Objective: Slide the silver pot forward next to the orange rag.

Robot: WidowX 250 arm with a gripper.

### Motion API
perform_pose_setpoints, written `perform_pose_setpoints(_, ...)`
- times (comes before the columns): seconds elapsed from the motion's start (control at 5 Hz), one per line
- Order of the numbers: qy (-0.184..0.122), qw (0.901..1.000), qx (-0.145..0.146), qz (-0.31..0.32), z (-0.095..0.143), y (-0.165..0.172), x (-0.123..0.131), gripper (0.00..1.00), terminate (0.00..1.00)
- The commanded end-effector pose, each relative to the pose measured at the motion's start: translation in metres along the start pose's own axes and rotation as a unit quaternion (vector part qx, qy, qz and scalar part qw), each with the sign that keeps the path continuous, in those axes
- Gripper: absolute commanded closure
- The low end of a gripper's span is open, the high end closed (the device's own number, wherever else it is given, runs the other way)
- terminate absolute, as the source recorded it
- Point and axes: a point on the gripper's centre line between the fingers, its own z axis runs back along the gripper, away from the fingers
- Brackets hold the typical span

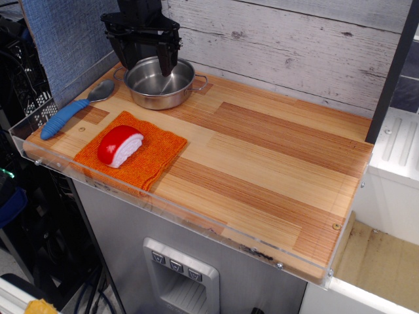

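The black claw [145, 57] hangs above the back left corner of the wooden worktop [262, 157], its two fingers spread apart and pointing down, holding nothing. One finger [166, 62] reaches over the bowl of the silver pot [159, 82]; the other sits over the pot's far left rim. Whether either finger touches the metal cannot be told. The pot stands upright near the back wall, with one loop handle toward the right. Left of it lies a spoon with a blue handle [72, 111], its bowl near the pot. In front of the pot, apart from it, the orange rag [154, 157] lies flat near the front edge. A red-and-white toy sushi piece [120, 145] rests on the rag.
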Motion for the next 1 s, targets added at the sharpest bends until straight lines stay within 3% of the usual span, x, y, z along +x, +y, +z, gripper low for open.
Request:
perform_pose_setpoints(0.0,0.008,0.9997,0.013,-0.017,-0.013,-0.009,0.020,0.00,0.00)
perform_pose_setpoints(0.8,0.023,0.9975,0.042,-0.051,-0.036,-0.026,0.019,0.00,0.00)
